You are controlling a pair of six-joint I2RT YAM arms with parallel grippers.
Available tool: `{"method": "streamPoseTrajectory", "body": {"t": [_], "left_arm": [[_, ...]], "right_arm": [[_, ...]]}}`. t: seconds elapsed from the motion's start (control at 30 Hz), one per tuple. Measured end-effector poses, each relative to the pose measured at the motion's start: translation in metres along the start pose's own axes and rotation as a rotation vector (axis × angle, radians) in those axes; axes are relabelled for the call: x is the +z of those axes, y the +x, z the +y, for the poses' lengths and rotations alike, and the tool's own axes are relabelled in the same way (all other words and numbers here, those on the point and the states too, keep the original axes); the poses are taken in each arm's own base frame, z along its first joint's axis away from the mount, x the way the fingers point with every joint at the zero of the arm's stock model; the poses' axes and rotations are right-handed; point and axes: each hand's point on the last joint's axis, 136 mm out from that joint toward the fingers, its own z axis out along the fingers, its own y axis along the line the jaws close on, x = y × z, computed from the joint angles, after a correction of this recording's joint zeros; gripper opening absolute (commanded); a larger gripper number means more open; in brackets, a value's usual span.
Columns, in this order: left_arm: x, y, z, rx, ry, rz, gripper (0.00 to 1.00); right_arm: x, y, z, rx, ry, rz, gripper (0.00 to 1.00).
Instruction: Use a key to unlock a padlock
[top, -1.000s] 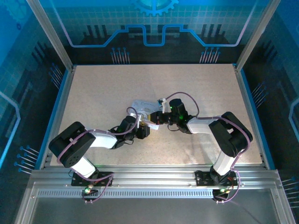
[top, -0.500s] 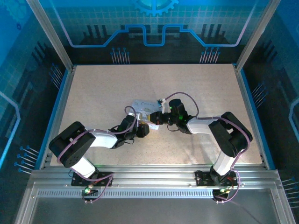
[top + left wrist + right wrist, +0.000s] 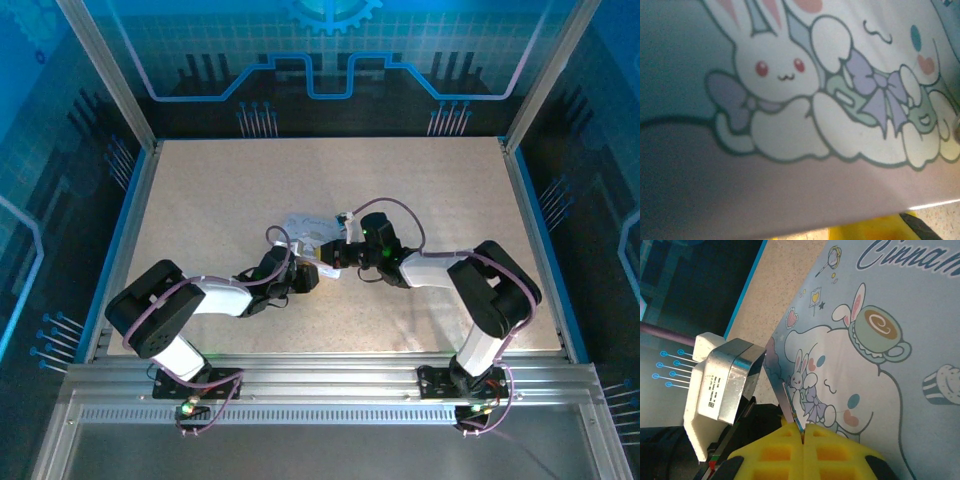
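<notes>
My right gripper [image 3: 804, 430] pinches the key [image 3: 789, 407], its blade poking toward the cartoon tin [image 3: 880, 340], ready, I judge, for aiming at a keyhole. My left gripper [image 3: 306, 276] sits just beside the tin, likely steadying it; it is partly open.

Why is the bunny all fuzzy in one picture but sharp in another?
Left wrist view: the camera is very close to the tin, so the bunny print blurs, and shadow darkens the lower left. Right wrist view: the tin's drawings are crisp and evenly lit. Top external view: sharp, with blue light around the table.
</notes>
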Motion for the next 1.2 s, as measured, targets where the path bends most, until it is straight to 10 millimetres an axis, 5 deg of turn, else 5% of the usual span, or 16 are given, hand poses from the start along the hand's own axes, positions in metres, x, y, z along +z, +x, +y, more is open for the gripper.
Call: {"method": "streamPoseTrajectory", "body": {"t": [0.4, 0.53, 0.87, 1.2], "left_arm": [[-0.017, -0.005, -0.018, -0.037, 0.059, 0.015, 0.26], [-0.021, -0.002, -0.022, -0.065, 0.075, 0.037, 0.25], [-0.027, -0.004, -0.037, -0.151, 0.104, 0.085, 0.26], [-0.029, -0.004, -0.041, -0.209, 0.11, 0.099, 0.26]], "right_arm": [[-0.052, 0.003, 0.022, -0.167, 0.068, -0.076, 0.04], [-0.065, 0.018, 0.026, -0.237, 0.085, -0.082, 0.04], [-0.061, 0.076, 0.006, -0.36, 0.152, 0.024, 0.03], [-0.048, 0.099, -0.024, -0.39, 0.21, 0.059, 0.03]]}}
